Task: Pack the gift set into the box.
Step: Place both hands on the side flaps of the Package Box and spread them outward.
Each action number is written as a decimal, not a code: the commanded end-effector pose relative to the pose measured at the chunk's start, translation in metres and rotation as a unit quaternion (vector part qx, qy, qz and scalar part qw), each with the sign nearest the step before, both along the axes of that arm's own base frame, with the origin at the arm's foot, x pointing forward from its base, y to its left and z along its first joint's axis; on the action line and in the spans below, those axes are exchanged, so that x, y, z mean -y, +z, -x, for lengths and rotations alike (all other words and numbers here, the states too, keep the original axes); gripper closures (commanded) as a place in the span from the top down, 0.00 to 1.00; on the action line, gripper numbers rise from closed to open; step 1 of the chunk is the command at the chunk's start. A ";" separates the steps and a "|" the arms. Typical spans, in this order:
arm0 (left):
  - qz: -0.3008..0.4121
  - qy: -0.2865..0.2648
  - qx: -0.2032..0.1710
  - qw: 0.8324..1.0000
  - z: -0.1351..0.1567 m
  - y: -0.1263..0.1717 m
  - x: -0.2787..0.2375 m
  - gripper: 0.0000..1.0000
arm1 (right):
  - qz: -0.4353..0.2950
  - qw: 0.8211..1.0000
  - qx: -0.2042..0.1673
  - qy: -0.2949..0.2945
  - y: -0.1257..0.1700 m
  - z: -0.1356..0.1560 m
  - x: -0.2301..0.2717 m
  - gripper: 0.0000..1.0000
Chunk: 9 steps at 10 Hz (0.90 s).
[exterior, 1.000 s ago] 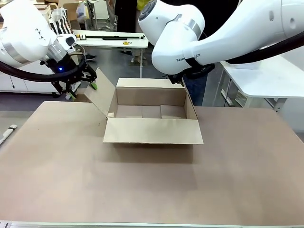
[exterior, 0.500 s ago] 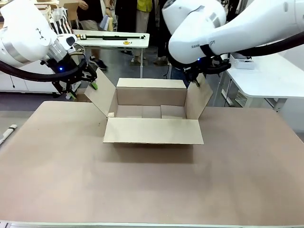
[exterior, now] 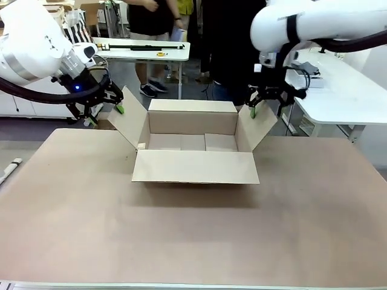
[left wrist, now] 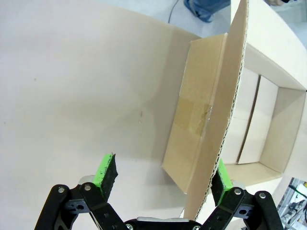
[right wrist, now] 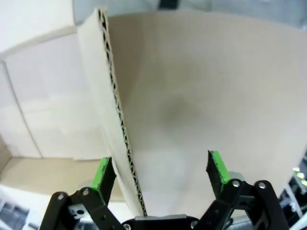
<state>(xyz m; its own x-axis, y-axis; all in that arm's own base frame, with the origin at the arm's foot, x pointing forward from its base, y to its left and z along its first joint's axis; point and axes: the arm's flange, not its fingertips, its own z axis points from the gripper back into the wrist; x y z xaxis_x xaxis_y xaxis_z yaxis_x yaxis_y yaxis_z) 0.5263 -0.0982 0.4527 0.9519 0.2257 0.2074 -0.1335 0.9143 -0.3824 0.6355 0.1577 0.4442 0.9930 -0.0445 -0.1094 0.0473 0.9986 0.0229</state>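
1. The box [exterior: 192, 142] sits open at the far middle of the surface [exterior: 181, 241].
2. My left tool [exterior: 106, 116] is spread wide, with one finger on each side of the left flap [exterior: 128, 118].
3. My right tool [exterior: 266, 109] is spread wide too, around the right flap [exterior: 257, 125].
4. I think I should push both flaps out gently and evenly, so the box does not slide or tip.

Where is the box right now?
In the front view, the box sits open on the table, far middle, between the left gripper and right gripper.
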 end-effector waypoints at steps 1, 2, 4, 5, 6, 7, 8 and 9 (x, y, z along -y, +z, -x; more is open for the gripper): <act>-0.008 0.005 0.002 1.000 0.002 0.000 -0.001 1.00 | -0.084 0.995 -0.048 -0.019 -0.002 -0.014 0.017 1.00; -0.008 0.005 0.002 1.000 0.002 0.000 -0.001 1.00 | -0.123 0.991 -0.054 -0.023 -0.004 -0.017 0.025 1.00; -0.008 0.005 0.002 1.000 0.002 0.000 -0.001 1.00 | -0.158 0.985 -0.056 -0.032 -0.013 -0.021 0.032 1.00; -0.008 0.005 0.002 1.000 0.002 0.000 -0.001 1.00 | -0.114 0.992 -0.049 -0.027 -0.008 -0.012 0.030 1.00; -0.008 0.005 0.002 1.000 0.002 0.000 -0.001 1.00 | -0.114 0.992 -0.049 -0.027 -0.008 -0.012 0.030 1.00; -0.008 0.005 0.002 1.000 0.002 0.000 -0.001 1.00 | -0.114 0.992 -0.049 -0.027 -0.008 -0.012 0.030 1.00; -0.008 0.005 0.002 1.000 0.002 0.000 -0.001 1.00 | -0.114 0.992 -0.049 -0.027 -0.008 -0.012 0.030 1.00; -0.008 0.005 0.002 1.000 0.002 0.000 -0.001 1.00 | -0.114 0.992 -0.049 -0.027 -0.008 -0.012 0.030 1.00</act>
